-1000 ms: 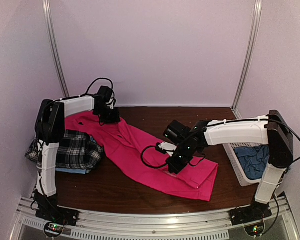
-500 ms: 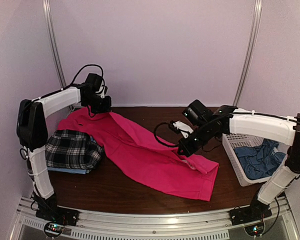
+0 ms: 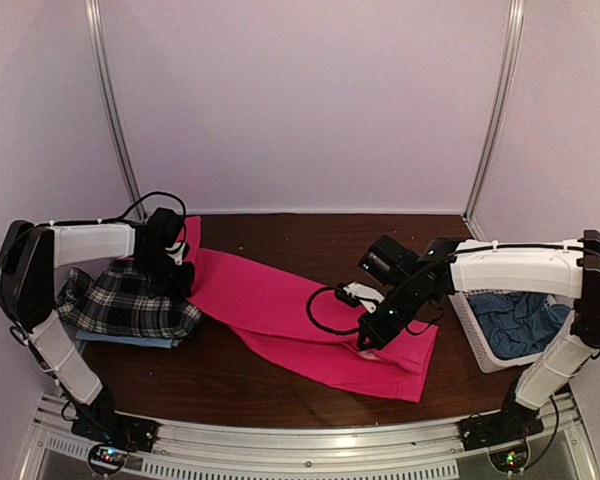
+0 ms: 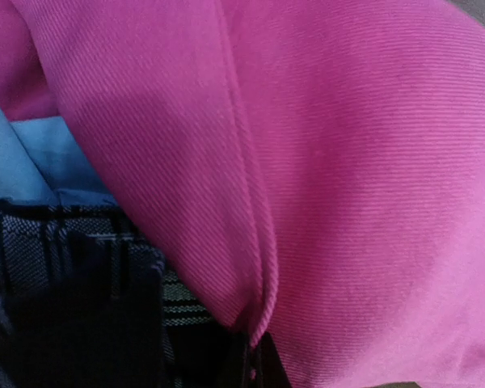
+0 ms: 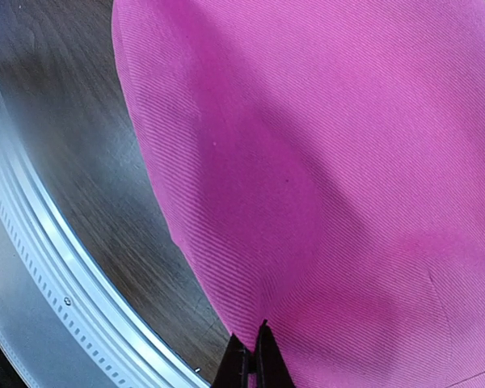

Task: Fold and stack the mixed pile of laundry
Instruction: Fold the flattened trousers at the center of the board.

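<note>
The left gripper (image 3: pixel 176 278) was clamped tight on a pinch of the hot-pink trousers (image 3: pixel 280 310), a long garment of fine ribbed weave. Its hold was at the end lying against the folded black-and-white plaid shirt (image 3: pixel 120 305). The right gripper (image 3: pixel 368 340) was likewise closed on a fold of the same cloth, toward the front right of the table. Between the two pinches the trousers ran diagonally across the table, one layer lapping another.

The step in hand looked like a fold of the trousers. To do it well, both pinches should rise together and travel at one pace, with the cloth taut between them so that no slack bunches in the middle. The carried edge should be laid square on the layer below before either claw lets go. The left side needed the most care (its wrist view showed plaid and the light blue shirt (image 4: pixel 32 158) just beside the pinch). A low drag there could pull the stacked pieces askew.

The dark brown wooden tabletop (image 3: pixel 280 235) looked smooth, so cloth would probably slide on it readily. A perforated metal rail (image 3: pixel 330 440) ran along its near edge. A white plastic lattice basket (image 3: pixel 468 322) stood at the right edge and held the duller blue cloth (image 3: pixel 520 325). Pale lilac walls (image 3: pixel 310 100) with slim aluminium uprights (image 3: pixel 113 110) closed in the cell.
</note>
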